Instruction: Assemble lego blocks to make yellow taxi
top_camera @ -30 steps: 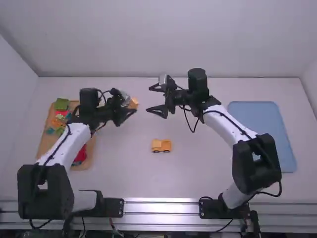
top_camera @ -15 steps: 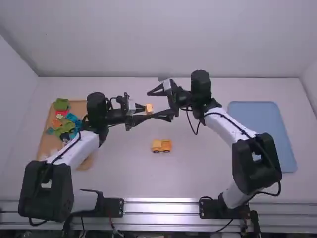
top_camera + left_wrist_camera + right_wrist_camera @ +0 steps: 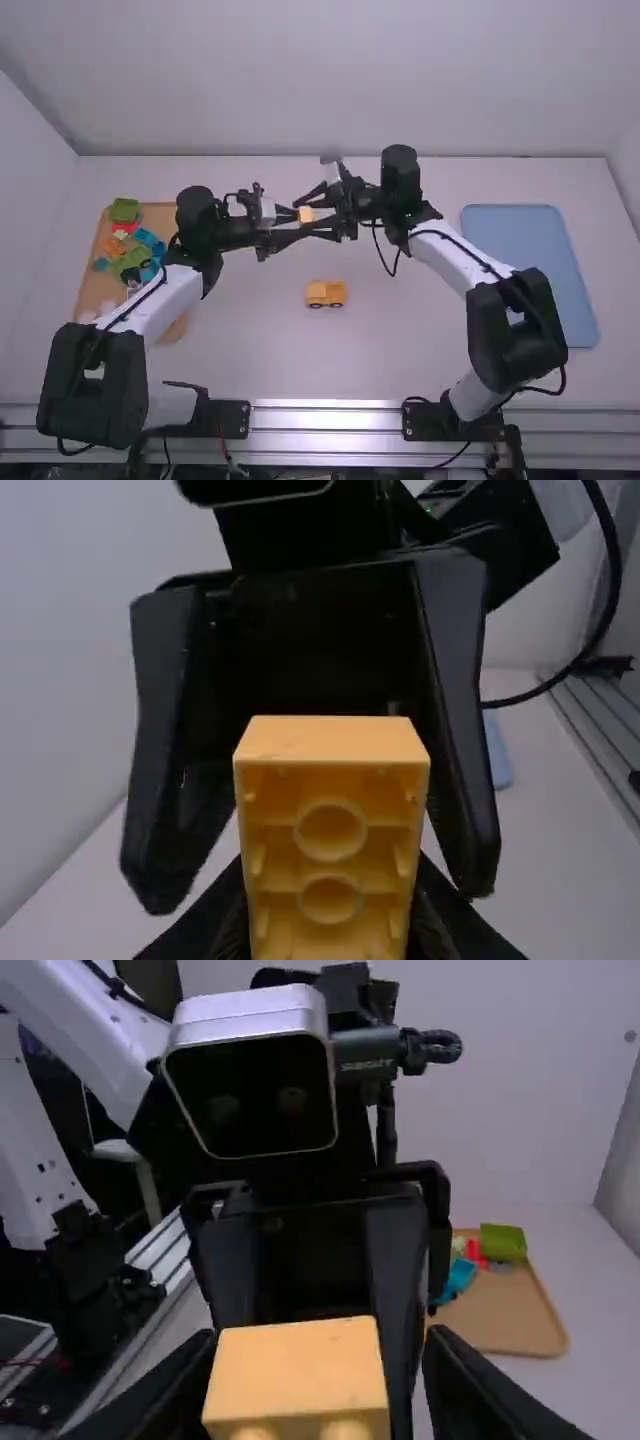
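My left gripper [image 3: 299, 218] is shut on an orange-yellow block [image 3: 306, 215] above the table's middle, facing my right gripper [image 3: 312, 213]. In the left wrist view the block [image 3: 330, 850] turns its hollow underside to the camera between my left gripper's [image 3: 332, 930] fingers; the other arm's two fingers stand apart on either side. The right wrist view has the block's studded end [image 3: 298, 1375] between the widely spaced fingers of my right gripper [image 3: 318, 1390]. An orange-yellow wheeled lego car body [image 3: 326, 293] stands on the table nearer the arm bases.
At the left lies a wooden tray [image 3: 93, 292] with green, blue, red and orange pieces. A blue tray [image 3: 530, 270] lies at the right. Both arms meet in mid-air beyond the car body.
My left gripper has carried the block right, from beyond the tray to the right gripper. The right gripper has shifted slightly and now has the block between its fingers.
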